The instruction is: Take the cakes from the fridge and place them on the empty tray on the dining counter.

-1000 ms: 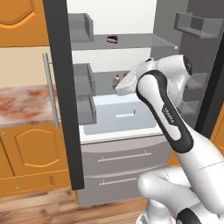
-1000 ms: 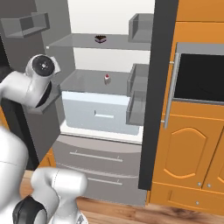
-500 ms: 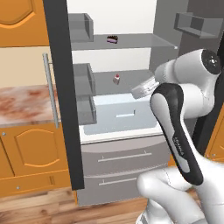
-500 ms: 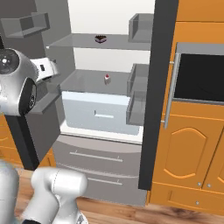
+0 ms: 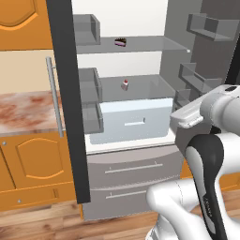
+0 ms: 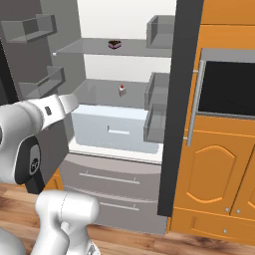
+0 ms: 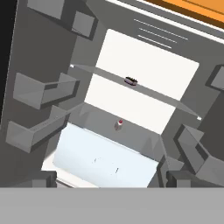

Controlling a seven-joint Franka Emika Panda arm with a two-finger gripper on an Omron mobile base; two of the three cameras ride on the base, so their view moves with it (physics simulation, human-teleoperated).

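Tall grey-silver French-door fridge (image 5: 136, 140) stands with both doors swung wide, white inside exposed, so the arm has a straight line in to the shelves. Dark chocolate wedge slice with a pink layer (image 5: 120, 42) sits on the upper glass shelf (image 5: 140, 46), roughly centred, upright; white wedge slice with a red cherry top (image 5: 124, 85) sits on the lower shelf (image 5: 136, 86) just above the pale blue-white crisper drawer (image 5: 133, 119), also upright and well apart from the first. Both are set back from the shelf edges (reach has to go in past the door bins). In the hand view the chocolate slice (image 7: 130, 81) and the cherry slice (image 7: 119, 124) both lie ahead, frame rolled, so the hand looks aimed into the fridge. Claw jaws are spread wide and hold nothing, well short of either cake; fingertips not visible. Reddish-brown marble desk (image 5: 23, 110) with orange cabinets sits left of the fridge. Judged: approach step, neither cake picked yet.
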